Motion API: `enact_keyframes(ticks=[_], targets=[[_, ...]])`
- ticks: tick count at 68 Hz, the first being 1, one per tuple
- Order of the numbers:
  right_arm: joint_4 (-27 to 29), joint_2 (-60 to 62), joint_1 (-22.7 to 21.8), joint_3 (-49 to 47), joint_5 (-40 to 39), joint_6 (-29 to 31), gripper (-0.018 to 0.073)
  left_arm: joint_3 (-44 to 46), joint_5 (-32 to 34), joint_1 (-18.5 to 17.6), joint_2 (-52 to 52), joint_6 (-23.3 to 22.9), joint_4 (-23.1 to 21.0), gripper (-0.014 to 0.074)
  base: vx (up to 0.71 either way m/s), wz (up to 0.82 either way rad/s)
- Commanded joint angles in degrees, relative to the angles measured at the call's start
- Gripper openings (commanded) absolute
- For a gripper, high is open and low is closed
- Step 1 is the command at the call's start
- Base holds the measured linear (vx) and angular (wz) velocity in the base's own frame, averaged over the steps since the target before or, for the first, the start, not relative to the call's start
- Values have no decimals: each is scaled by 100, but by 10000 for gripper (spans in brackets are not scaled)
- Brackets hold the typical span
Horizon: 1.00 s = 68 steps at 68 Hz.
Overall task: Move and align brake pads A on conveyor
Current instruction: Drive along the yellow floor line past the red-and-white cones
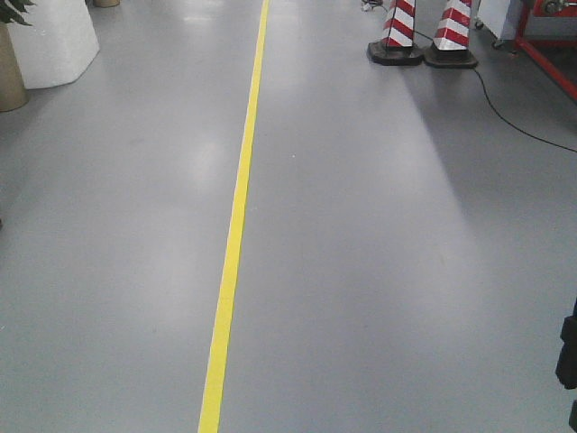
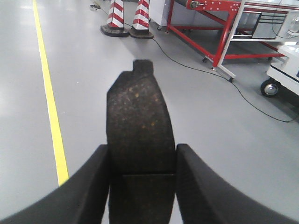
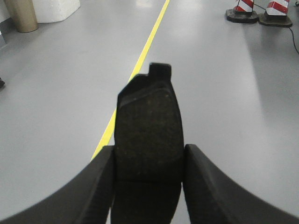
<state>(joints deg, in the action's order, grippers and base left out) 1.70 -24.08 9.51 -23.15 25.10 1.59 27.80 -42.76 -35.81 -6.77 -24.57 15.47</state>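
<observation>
My left gripper (image 2: 142,161) is shut on a dark grey curved brake pad (image 2: 138,119) and holds it in the air above the grey floor. The groove across its middle sits level with the fingers (image 2: 91,186). My right gripper (image 3: 148,158) is shut on a second brake pad (image 3: 148,126), also held above the floor. Both pads stick out forward from the jaws, with a small tab at the far end. The conveyor is out of view in all three views. The other brake pads are out of view.
A yellow floor line (image 1: 236,225) runs away over the grey floor. Two red-and-white cones (image 1: 422,32) stand at the far right, with a black cable (image 1: 514,117) trailing from them. A red metal frame (image 2: 219,32) and a wheeled cart (image 2: 285,74) stand to the right. A white block (image 1: 54,41) stands at the far left.
</observation>
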Motion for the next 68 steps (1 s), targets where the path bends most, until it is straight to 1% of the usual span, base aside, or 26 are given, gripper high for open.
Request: enact_keyframes(ticks=[1,26,54,68], targets=[[-7,-14,-20,-183,-589,22,-4,147,569,1,-92,-7,91,-6,49,3],[-7,-14,-20,-183,-589,22,-4,147,569,1,-92,-7,91,-6,53,6],[-7,-14,-20,-183,-589,22,-4,147,569,1,-92,-7,91,-6,60,13],[-7,-14,-20,-183,-589,22,-4,147,569,1,-92,-7,91,-6,62,0]])
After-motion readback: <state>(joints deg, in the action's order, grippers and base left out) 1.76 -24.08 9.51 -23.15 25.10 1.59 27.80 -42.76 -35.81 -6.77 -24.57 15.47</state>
